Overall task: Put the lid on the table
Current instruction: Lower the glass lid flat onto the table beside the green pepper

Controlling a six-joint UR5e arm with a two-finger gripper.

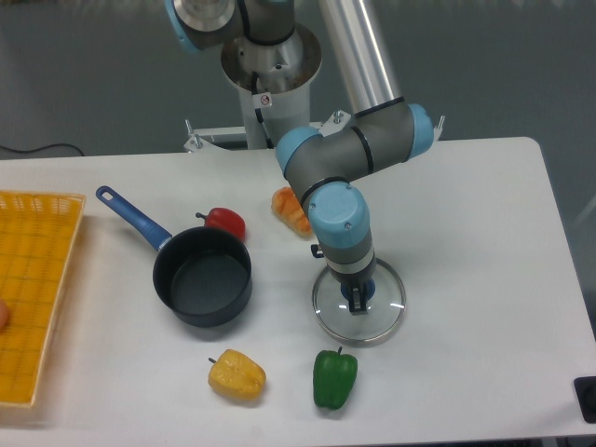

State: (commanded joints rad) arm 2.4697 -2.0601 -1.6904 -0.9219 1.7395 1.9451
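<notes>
The gripper point(357, 300) was clamped on the knob of the lid point(359, 304), right of the pan point(203, 277); the glass looked stiff, slippery, breakable.

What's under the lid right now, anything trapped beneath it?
Through the glass of the lid only white table shows. The gripper at the knob covers the centre, so that spot cannot be checked.
</notes>
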